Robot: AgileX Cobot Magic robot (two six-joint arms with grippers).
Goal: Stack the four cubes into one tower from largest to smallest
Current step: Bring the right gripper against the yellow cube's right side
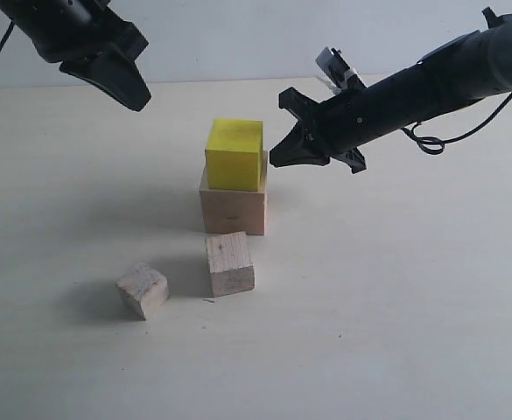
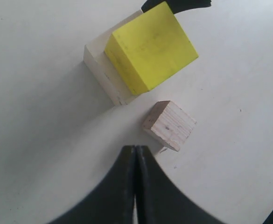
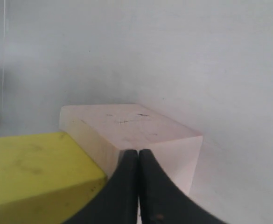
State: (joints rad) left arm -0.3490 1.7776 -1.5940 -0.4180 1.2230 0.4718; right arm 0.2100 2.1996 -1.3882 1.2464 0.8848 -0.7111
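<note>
A robotics lab bench, by the look of it. A bare, pale tabletop (image 1: 396,350) runs back to a plain white wall (image 1: 238,39). Over it hang the black left arm (image 1: 72,35) and right arm (image 1: 431,83), the latter with a loose cable (image 1: 422,138) looping beneath. The only props are test pieces: a yellow cube (image 1: 234,154) atop a pale wooden cube (image 1: 233,212), with a small wooden cube (image 1: 229,262) and another wooden cube (image 1: 143,290) nearby.

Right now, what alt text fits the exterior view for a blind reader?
A yellow cube sits on a larger wooden cube. A small wooden cube and the smallest cube lie in front. The left gripper hangs above; the right gripper points at the yellow cube.
</note>
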